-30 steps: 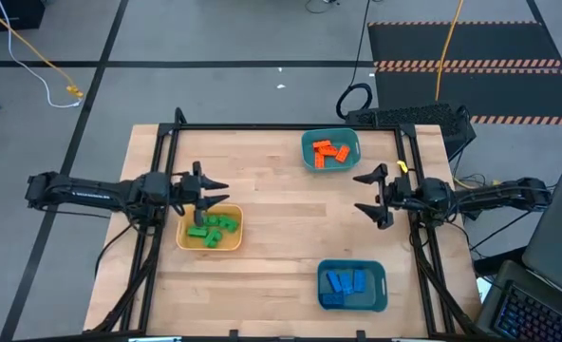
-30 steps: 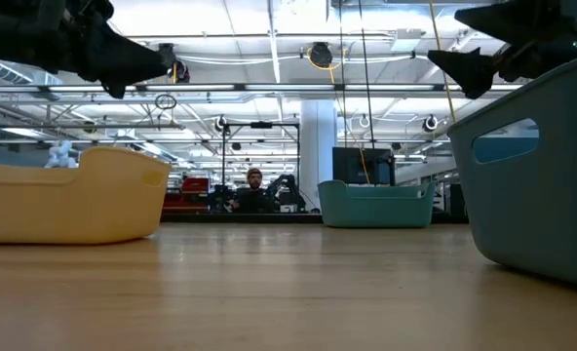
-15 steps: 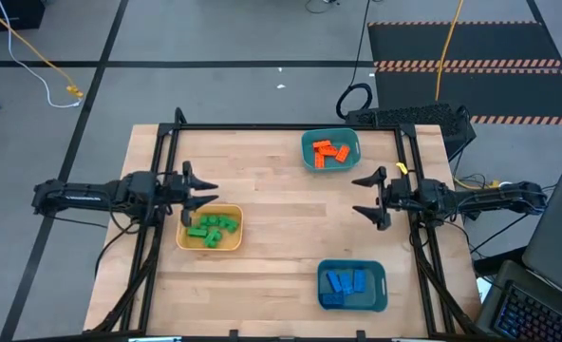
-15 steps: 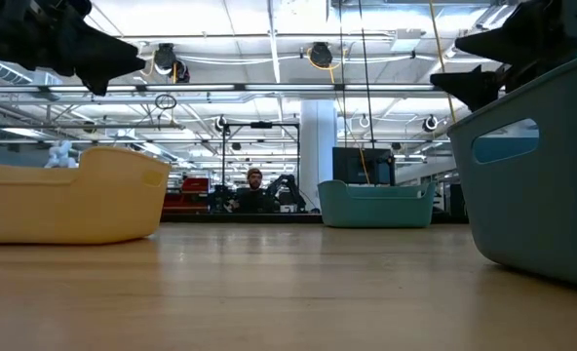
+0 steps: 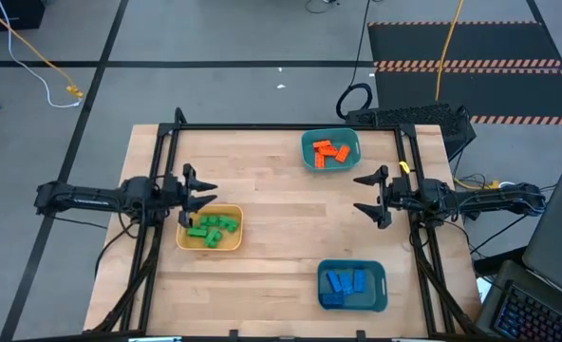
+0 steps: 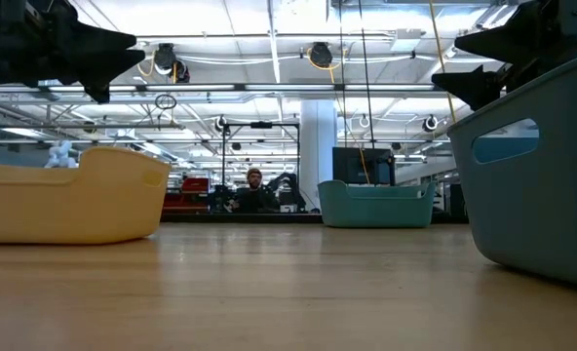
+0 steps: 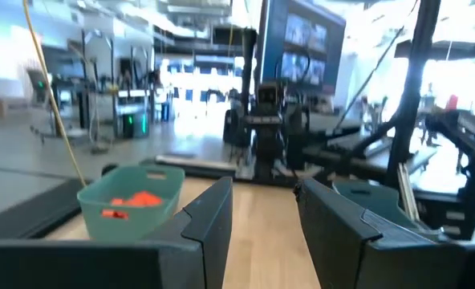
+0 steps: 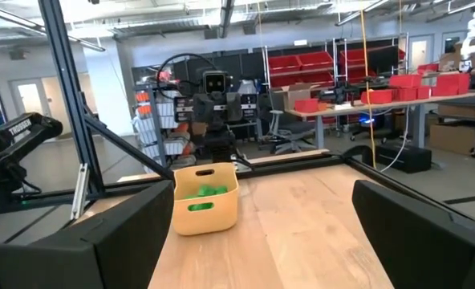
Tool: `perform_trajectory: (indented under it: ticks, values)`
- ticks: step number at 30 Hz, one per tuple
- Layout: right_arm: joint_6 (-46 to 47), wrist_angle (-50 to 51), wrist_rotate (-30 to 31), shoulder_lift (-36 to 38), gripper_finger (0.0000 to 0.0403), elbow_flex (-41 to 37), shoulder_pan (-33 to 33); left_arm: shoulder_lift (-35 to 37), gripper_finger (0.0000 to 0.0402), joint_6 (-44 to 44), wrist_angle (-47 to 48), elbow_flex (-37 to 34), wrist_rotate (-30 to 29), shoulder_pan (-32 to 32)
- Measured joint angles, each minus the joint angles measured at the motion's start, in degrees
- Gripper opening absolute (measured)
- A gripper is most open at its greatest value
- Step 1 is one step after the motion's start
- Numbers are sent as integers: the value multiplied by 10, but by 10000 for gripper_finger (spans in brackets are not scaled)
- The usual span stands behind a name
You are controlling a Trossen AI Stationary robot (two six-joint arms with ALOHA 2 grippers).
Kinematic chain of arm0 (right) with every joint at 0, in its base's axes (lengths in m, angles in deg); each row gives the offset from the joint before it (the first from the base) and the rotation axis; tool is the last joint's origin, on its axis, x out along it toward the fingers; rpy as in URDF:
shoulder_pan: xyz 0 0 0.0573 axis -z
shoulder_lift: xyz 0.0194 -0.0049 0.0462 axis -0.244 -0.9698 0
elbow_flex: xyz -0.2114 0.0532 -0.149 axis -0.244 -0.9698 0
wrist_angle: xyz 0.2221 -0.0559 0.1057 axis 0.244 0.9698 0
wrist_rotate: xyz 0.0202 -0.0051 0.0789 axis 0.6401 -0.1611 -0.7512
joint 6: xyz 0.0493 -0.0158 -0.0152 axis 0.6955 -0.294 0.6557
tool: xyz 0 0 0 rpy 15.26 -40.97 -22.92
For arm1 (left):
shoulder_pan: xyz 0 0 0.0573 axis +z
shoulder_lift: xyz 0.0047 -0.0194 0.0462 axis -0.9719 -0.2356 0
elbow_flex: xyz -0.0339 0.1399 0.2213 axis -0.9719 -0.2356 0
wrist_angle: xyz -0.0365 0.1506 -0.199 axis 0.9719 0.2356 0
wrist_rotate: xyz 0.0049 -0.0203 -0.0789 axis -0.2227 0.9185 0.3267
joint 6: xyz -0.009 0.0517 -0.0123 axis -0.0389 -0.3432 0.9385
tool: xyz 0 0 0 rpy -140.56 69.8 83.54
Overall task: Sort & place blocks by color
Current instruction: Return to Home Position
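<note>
Green blocks lie in the yellow tray, orange blocks in the teal tray at the far side, blue blocks in the teal tray at the near side. My left gripper hangs open and empty above the table, just beyond the yellow tray's far left corner. My right gripper hangs open and empty over the table's right part, between the two teal trays. In the right wrist view the yellow tray with green blocks stands ahead; in the left wrist view the tray of orange blocks shows.
A black frame runs along the far and side edges of the wooden table. Bare wood lies in the middle between the three trays. A person sits far off in the room behind the table.
My left gripper has drawn back only slightly toward the table's left edge, still near the yellow tray's far rim, staying open. The right gripper has shifted only slightly. The blocks and trays have stayed put.
</note>
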Motion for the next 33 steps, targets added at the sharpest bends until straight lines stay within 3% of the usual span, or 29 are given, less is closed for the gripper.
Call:
perform_trajectory:
  ticks: [10, 33]
  values:
    - [15, 0, -1, 0, 375, 0, 0, 6, 143, -31, -34, -9, -13, 0]
    - [19, 26, -33, 17, 375, 0, 0, 6, 143, -11, -25, -8, -5, 6]
